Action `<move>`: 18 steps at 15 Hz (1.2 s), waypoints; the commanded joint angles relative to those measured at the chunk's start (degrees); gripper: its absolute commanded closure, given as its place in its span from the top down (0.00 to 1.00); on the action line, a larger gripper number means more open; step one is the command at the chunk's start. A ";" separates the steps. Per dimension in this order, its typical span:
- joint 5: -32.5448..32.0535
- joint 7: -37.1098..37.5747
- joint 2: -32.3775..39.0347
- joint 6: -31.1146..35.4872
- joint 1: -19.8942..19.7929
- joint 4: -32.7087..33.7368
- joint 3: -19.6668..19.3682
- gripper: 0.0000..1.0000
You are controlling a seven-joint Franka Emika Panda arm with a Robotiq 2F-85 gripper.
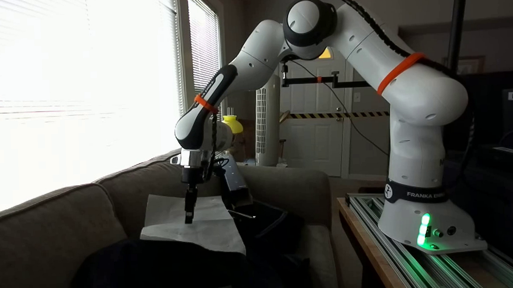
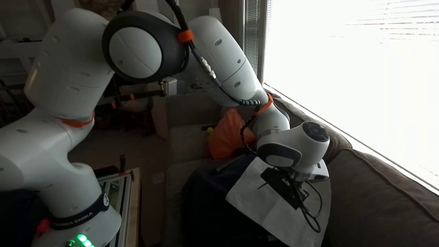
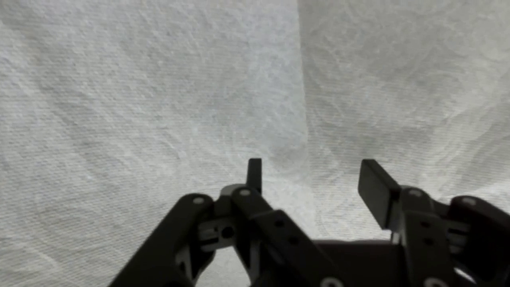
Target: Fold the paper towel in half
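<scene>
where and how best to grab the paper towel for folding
Take the paper towel by the edge over the dark cloth, probably from above, jaws straddling it. The towel lies thin and spread out, so an edge should pinch most easily; the middle, where the gripper stands open, offers just a crease.

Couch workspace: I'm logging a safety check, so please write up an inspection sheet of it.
Surface: couch with dark cloth on it.
Job's things: paper towel, spread out, creased, not folded in half.
Clutter: orange cushion or bag on the couch.
Fingers: apart, paper towel visible between; contact unclear.
Cables: black cable looping in front of the paper towel in an exterior view.
Surroundings: bright window, tower fan, door, striped tape.
</scene>
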 commanded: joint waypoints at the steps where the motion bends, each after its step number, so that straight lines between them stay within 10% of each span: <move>1: -2.13 1.60 2.09 -0.10 -0.22 1.79 0.27 0.55; 3: -2.50 1.63 2.50 -0.15 -0.29 2.02 0.34 0.53; 9: -3.00 1.66 2.10 -0.59 -0.74 2.35 0.80 0.02; 18: -2.29 2.73 -1.10 -3.47 -1.51 1.51 1.57 0.00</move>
